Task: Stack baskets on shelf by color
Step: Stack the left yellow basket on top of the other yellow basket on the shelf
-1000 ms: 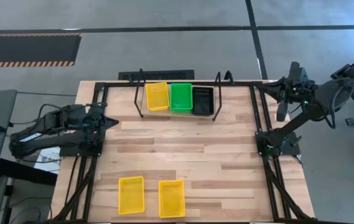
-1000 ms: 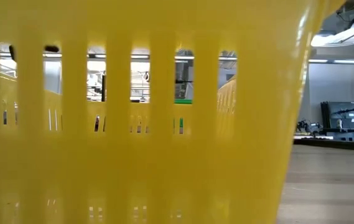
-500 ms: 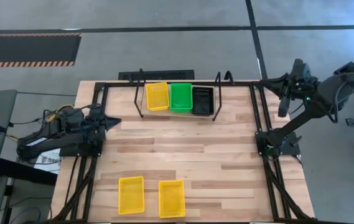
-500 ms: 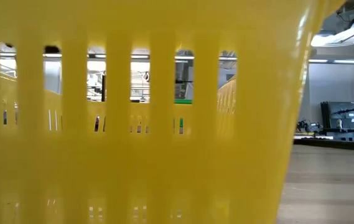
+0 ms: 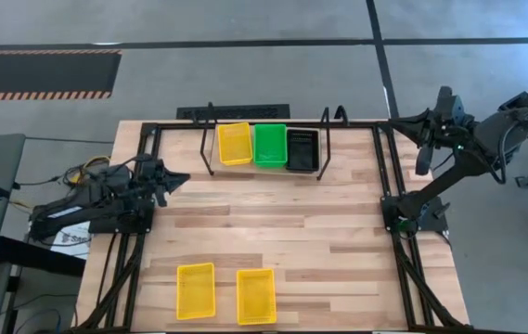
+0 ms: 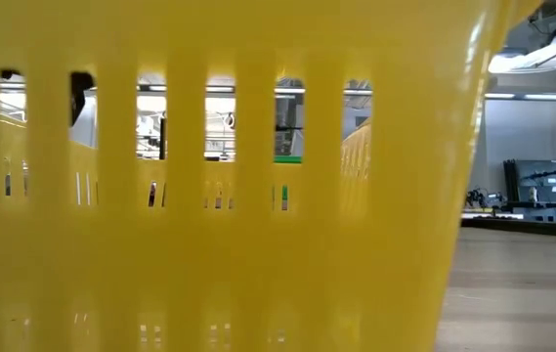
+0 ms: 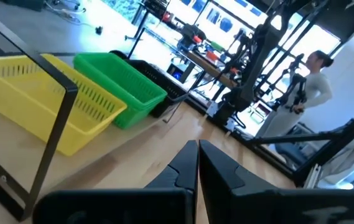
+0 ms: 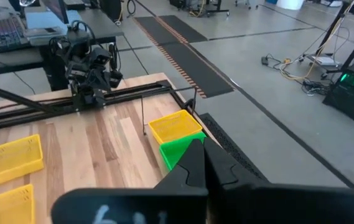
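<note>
Three baskets sit side by side on the black shelf (image 5: 324, 139) at the far edge: yellow (image 5: 235, 143), green (image 5: 269, 145) and black (image 5: 302, 148). Two more yellow baskets (image 5: 196, 289) (image 5: 256, 295) rest flat on the table near its near edge; one of these (image 6: 219, 196) fills the low view. My left gripper (image 5: 183, 177) is shut and empty, above the table's left side, pointing across the table toward its right side. My right gripper (image 5: 412, 125) is shut and empty, beyond the table's far right corner.
A black tube frame (image 5: 143, 186) edges the wooden table on both sides. Bare wood (image 5: 273, 223) lies between the shelf and the near baskets. A person (image 7: 301, 93) stands in the room beyond the table.
My left gripper has reached a little toward the table's right and far side, nearer the shelf, staying shut. The baskets have not moved.
</note>
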`<state>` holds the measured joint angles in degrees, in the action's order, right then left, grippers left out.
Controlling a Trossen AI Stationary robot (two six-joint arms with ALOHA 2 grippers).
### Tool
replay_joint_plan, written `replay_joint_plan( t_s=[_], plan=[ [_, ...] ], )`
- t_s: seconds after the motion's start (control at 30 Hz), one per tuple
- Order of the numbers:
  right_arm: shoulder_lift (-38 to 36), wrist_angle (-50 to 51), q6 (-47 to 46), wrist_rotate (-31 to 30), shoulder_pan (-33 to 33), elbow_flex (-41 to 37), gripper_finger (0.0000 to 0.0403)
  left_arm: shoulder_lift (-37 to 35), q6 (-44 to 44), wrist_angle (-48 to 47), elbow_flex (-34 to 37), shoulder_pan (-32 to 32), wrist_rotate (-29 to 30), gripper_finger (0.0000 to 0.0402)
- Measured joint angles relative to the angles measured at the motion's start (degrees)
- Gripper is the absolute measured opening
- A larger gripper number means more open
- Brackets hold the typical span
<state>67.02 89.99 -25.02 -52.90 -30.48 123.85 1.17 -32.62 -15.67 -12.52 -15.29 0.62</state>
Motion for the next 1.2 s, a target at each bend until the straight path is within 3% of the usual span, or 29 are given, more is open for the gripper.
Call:
replay_joint_plan(
  t_s=[0.37,0.67,0.9,1.07,1.2],
  plan=[
    [-0.43,-0.09,-0.25,0.44,-1.84,-0.22,0.0,0.0,-1.33,1.95,0.57,0.0,-0.46,0.0],
    [-1.44,-0.27,-7.57,0.39,-3.49,-8.94,0.0,0.02,0.21,2.11,0.57,0.0,-0.46,0.0],
    [-2.68,-2.9,-9.28,0.31,-2.21,-10.75,0.0,0.73,-3.1,0.73,0.51,0.02,0.11,0.0],
    [-1.86,-4.48,-8.59,0.45,-0.76,-10.75,0.0,7.91,-6.09,-0.33,-3.38,0.37,-3.67,0.0],
    [-1.76,-6.44,-8.06,1.22,-0.55,-10.78,0.0,17.97,-2.66,-5.91,-12.06,2.11,-6.19,0.0]
  ],
)
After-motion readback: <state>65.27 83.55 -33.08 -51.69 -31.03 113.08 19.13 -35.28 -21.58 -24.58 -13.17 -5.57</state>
